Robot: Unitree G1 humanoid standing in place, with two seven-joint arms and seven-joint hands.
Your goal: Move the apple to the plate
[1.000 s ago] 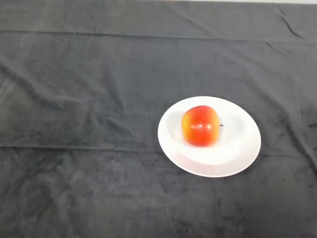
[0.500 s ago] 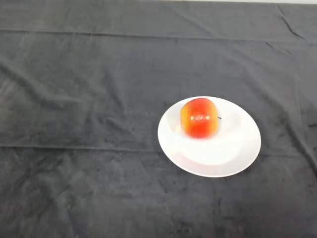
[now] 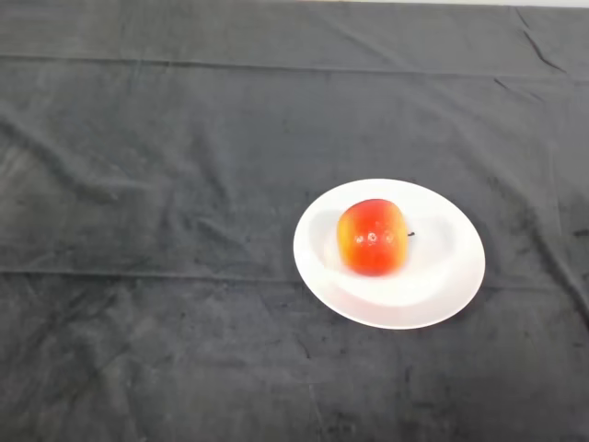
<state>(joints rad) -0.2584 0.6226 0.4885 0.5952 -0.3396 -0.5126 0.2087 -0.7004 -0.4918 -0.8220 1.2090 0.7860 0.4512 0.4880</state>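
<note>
Red-and-yellow apple [image 3: 372, 237] is sitting on the white plate [image 3: 433, 295], a bit left of its middle, stem poking out to the right. Dark cloth [image 3: 166, 184] covers the table all around. No part of the robot shows, so can't tell what the fingers are doing. Looks like the move is done; I'd say nothing's left except keeping clear.

No readable text, labels, brands, numbers or signs anywhere: apple [image 3: 372, 237], white plate [image 3: 442, 295] and dark cloth [image 3: 166, 184] all unmarked
</note>
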